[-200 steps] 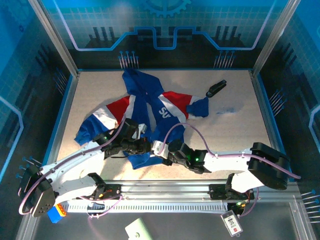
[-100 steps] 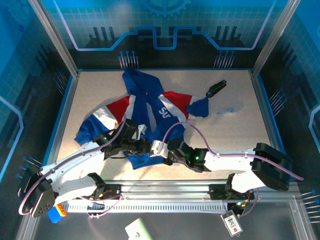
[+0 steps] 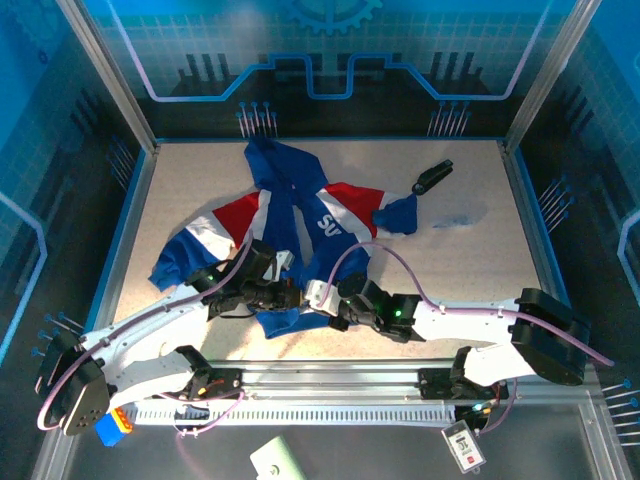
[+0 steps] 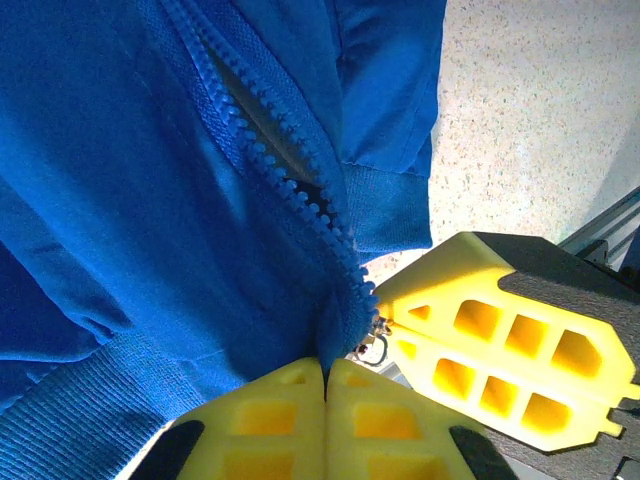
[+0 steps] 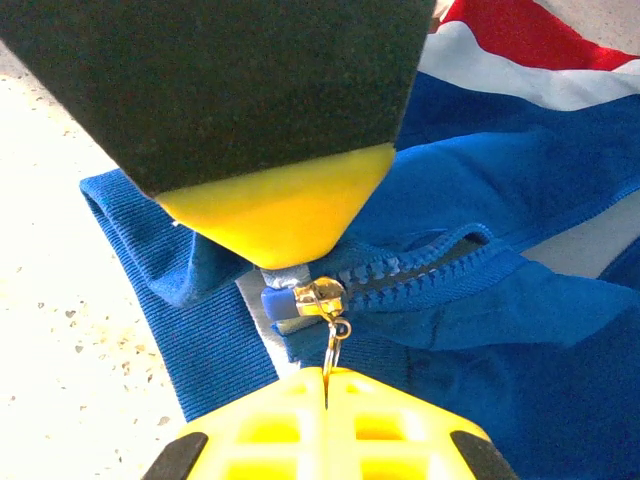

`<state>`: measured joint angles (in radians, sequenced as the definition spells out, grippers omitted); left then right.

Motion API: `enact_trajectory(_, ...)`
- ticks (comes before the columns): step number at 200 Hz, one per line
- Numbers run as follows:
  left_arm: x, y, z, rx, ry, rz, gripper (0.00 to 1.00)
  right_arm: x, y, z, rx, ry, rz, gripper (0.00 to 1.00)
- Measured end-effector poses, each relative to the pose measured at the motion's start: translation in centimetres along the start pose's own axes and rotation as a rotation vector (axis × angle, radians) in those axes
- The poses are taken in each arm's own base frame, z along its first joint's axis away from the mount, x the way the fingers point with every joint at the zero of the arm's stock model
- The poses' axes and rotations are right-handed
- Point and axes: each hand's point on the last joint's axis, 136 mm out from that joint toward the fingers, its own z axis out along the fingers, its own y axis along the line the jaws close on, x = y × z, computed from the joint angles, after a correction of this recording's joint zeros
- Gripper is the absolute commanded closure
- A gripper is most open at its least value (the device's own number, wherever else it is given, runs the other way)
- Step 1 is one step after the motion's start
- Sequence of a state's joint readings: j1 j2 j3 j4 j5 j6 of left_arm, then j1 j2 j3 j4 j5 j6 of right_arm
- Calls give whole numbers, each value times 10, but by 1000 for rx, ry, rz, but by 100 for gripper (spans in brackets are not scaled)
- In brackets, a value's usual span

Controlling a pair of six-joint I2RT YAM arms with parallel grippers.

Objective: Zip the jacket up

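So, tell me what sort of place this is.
Probably a robot lab's enclosed test cell: a speckled table framed by aluminium posts, blue circuit-pattern backdrop panels around it, and a jacket laid out.

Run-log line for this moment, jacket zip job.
phase: zip start | left jaws: shut on jacket hem | right jaws: shut on zipper pull | zipper: open above slider

Fig., top view: speckled beige table (image 3: 470, 270). Blue/red/white jacket (image 3: 300, 225) lay spread on it, hem end under the left gripper (image 3: 292, 294) & right gripper (image 3: 320, 298), hood end farthest beyond both. Small black obj. (image 3: 432, 176) lay well beyond and right of the right gripper, apart from the jacket.
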<state>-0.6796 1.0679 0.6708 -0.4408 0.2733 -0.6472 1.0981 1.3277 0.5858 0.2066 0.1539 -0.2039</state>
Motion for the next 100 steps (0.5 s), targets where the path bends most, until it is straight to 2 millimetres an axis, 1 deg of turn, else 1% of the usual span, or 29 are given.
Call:
enact_trajectory(30, 0, 0, 0, 0, 1, -1, 100, -2, -2, 0, 3, 8, 1, 100)
enact_trajectory(44, 0, 0, 0, 0, 1, -1, 100, -3, -7, 0, 27, 19, 2, 100)
enact_trajectory(69, 2, 3, 2, -2, 3, -3, 100, -12, -17, -1, 74, 21, 4, 100)
enact_trajectory(100, 0, 1, 2, 7, -3, 1, 100, -11, -23, 2, 98, 49, 3, 100)
